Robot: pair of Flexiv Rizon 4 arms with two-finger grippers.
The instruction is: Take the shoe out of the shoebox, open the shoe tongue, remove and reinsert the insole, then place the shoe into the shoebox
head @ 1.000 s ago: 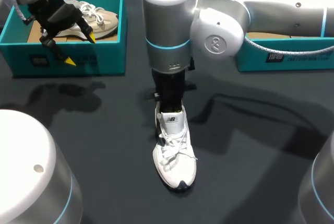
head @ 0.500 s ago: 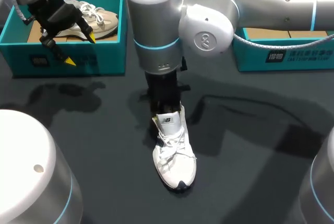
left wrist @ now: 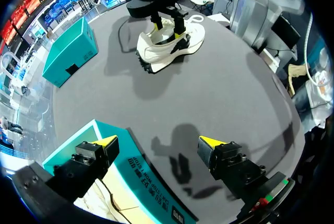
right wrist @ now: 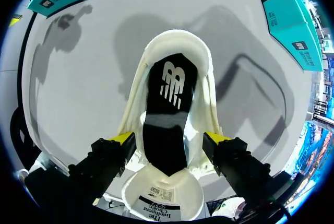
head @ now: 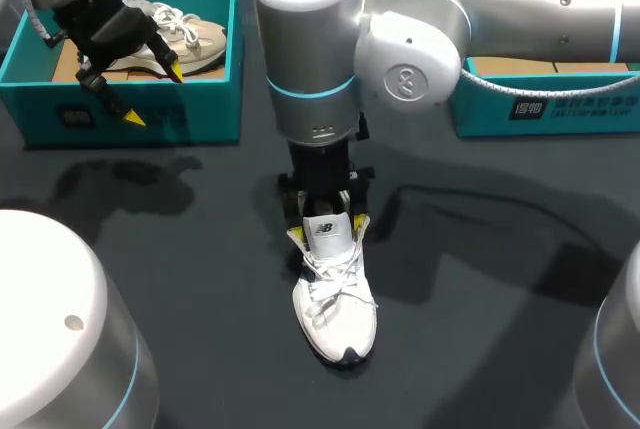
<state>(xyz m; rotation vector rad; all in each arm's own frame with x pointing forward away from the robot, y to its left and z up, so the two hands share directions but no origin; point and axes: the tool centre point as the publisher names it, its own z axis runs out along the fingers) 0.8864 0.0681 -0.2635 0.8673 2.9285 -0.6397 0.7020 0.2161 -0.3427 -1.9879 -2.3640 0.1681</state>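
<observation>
Peering straight into the white shoe (right wrist: 175, 51), the right wrist view is showing a black insole (right wrist: 169, 109) with a white logo lying flat inside, something the head view is hiding behind the raised tongue (head: 327, 232). The right claw (right wrist: 169, 138) is standing with its fingers spread apart, one yellow tip at each side of the collar, gripping nothing. From the head view the shoe is resting upright on its sole in the middle of the dark surface (head: 480, 329), laces (head: 335, 279) loosely tied. The left claw (head: 155, 94) is hanging over the front wall of the teal shoebox (head: 215, 99), fingers apart and empty; a beige shoe (head: 190, 34) is lying inside that box. The left wrist view is showing the white shoe well apart, across the surface.
</observation>
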